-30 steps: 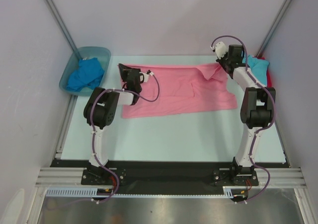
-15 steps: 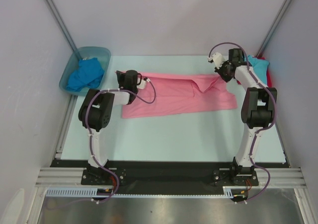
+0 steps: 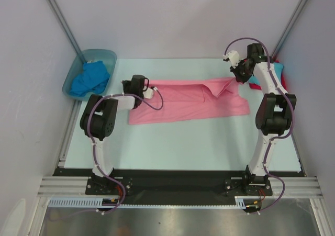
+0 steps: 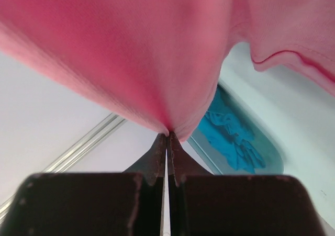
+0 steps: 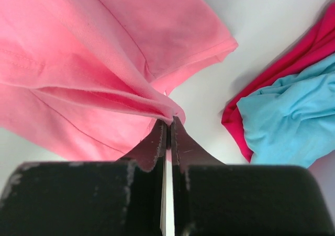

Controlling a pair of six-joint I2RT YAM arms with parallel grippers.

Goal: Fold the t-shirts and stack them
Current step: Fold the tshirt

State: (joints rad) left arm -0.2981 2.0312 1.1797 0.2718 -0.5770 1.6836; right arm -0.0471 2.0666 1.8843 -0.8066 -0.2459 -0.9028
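Note:
The pink t-shirt (image 3: 188, 101) lies spread across the middle of the table. My left gripper (image 3: 126, 84) is shut on its far left corner, and the pink cloth (image 4: 131, 53) stretches from the fingertips (image 4: 167, 135) towards my right gripper. My right gripper (image 3: 236, 78) is shut on a bunched fold at the far right corner (image 5: 168, 120). The royal blue t-shirt (image 3: 90, 78) lies crumpled in the tub. The turquoise t-shirt (image 5: 293, 121) rests on the red t-shirt (image 5: 296, 63) at the far right, partly hidden behind my right arm in the top view.
A blue-green translucent tub (image 3: 97, 51) stands at the far left against the wall. Grey walls with metal posts close in the left, right and back. The turquoise and red t-shirts sit close beside my right arm near the right wall.
Both grippers have moved a little nearer with the pink t-shirt's far corners. Its far edge is now pulled straighter and sits nearer than a second ago.

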